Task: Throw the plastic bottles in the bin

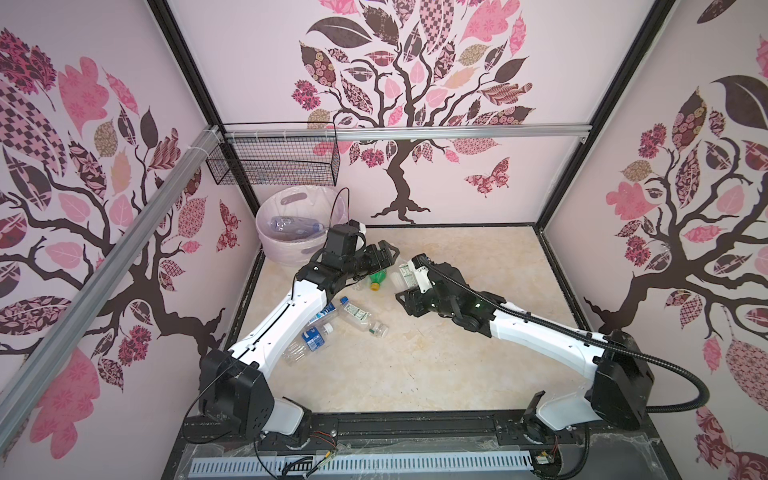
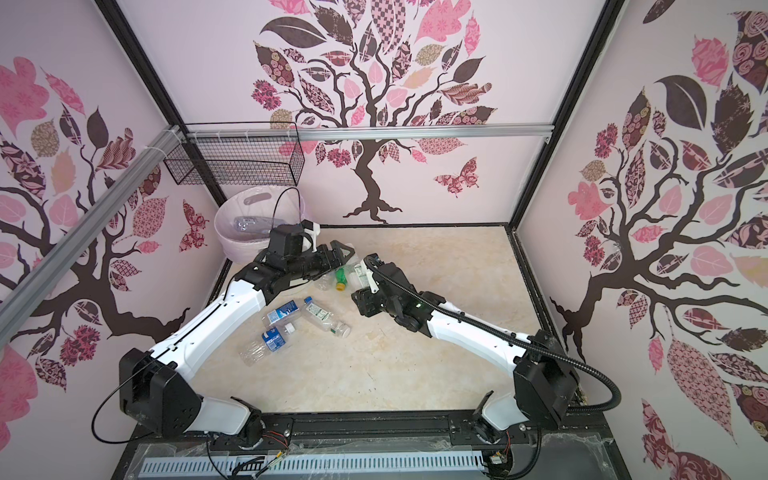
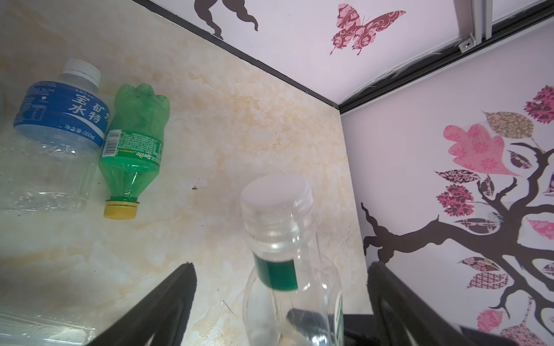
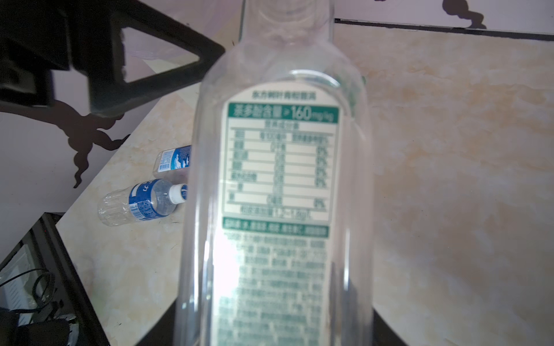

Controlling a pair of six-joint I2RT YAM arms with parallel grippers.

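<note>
The right gripper (image 4: 275,328) clamps the lower body of a clear plastic bottle with a white cap and green-and-white label (image 4: 280,167), held over the beige marbled tabletop (image 1: 457,357) at centre frame in both top views. The left gripper (image 3: 281,268) has its jaws spread wide on either side of that bottle's neck, touching neither side. A green plastic bottle with a yellow cap (image 3: 133,140) lies just beside a blue-labelled clear one (image 3: 57,119). The round pale pink bin with translucent liner (image 1: 274,245), at the tabletop's upper left, holds clear bottles (image 1: 293,226)
</note>
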